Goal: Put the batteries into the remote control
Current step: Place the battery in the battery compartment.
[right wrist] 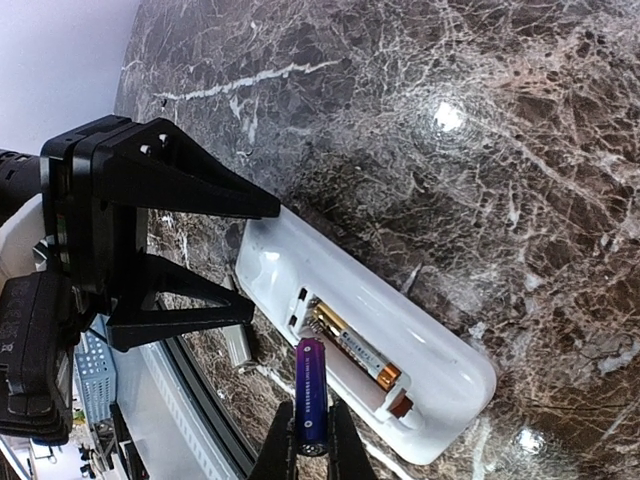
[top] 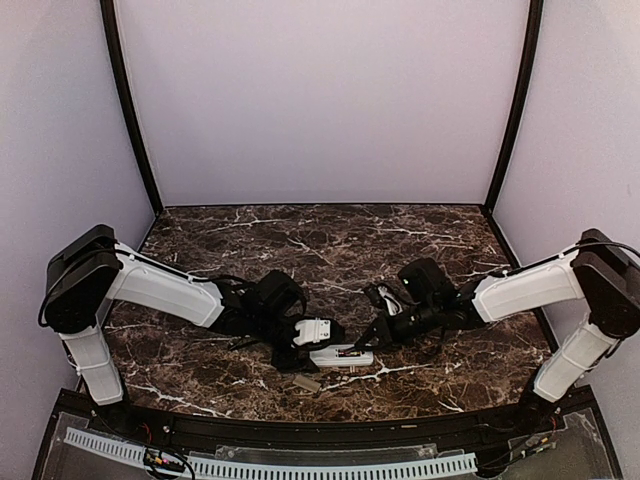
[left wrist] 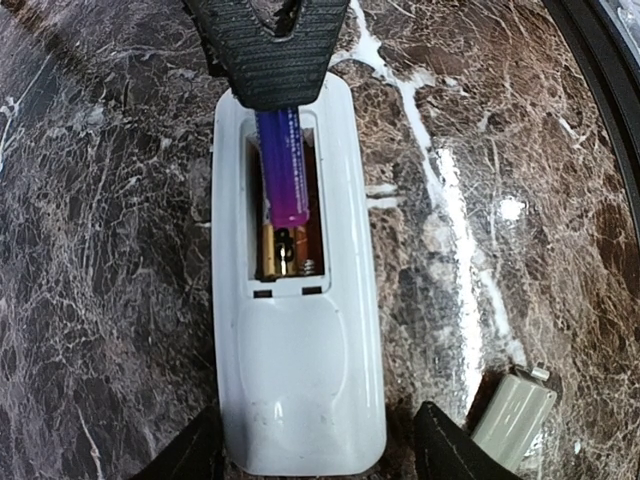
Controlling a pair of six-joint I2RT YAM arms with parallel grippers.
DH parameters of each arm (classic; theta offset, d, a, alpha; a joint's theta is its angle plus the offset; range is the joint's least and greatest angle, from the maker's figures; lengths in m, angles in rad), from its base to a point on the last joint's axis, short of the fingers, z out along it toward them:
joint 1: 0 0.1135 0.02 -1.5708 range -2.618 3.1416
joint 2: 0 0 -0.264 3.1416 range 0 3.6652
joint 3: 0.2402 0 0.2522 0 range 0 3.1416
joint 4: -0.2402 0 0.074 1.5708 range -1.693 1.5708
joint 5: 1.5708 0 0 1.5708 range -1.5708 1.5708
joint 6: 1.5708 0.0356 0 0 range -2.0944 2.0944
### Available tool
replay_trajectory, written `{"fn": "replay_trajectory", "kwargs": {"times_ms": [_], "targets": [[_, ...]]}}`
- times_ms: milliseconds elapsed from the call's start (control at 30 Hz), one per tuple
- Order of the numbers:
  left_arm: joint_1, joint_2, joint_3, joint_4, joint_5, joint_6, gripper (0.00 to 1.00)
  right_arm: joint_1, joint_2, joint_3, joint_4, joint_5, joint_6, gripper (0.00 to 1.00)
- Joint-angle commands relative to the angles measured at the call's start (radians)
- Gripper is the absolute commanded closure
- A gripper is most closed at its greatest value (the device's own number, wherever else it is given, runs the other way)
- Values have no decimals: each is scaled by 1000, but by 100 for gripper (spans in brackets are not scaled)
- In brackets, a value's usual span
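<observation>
Clamped in right tool (right wrist: 312,432), purple battery (right wrist: 310,385) tilts into remote control (left wrist: 300,380); left tool (left wrist: 310,447) gapes astride; right wrist shows seated gold battery (right wrist: 355,350) best.

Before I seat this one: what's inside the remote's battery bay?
One gold battery lies in the bay of the remote. The purple battery, pinched in the right gripper, tilts over the slot beside it. Whatever lies directly under it is covered.

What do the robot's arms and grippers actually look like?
Both the left arm and right arm have smooth white shells with bulky black joints and thin black cables near the wrists. The left gripper has black, triangular, open-framed fingers; the right gripper shows ribbed black pads.
</observation>
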Motion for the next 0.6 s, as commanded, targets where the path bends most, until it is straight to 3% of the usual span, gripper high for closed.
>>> {"fn": "replay_trajectory", "kwargs": {"times_ms": [0,367,567], "targets": [[-2,1,-9,-13,20,-12,36,7,32,-10,1,2,-26,100],[-1,1,-9,-19,28,-19,37,7,72,13,-44,46,-45,100],[-2,-6,3,0,61,-43,36,26,110,-17,39,27,14,100]]}}
